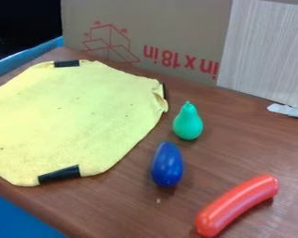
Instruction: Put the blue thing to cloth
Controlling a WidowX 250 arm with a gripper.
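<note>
Red curved piece (235,206) is lying nearest, at lower right. Blue thing (167,165) is resting on the brown tabletop (117,204), off the yellow cloth (71,121). Green pear (187,124) is sitting just beyond, near the cloth. Cardboard (145,35) is standing behind, pale panel (263,51) alongside. Whether the gripper is holding anything, I cannot tell.

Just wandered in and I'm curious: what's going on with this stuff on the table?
I cannot tell whether the gripper is holding anything at this moment. The blue thing is meant to go on the yellow cloth, but it lies beside it on the table, between the green pear and the red sausage.
</note>
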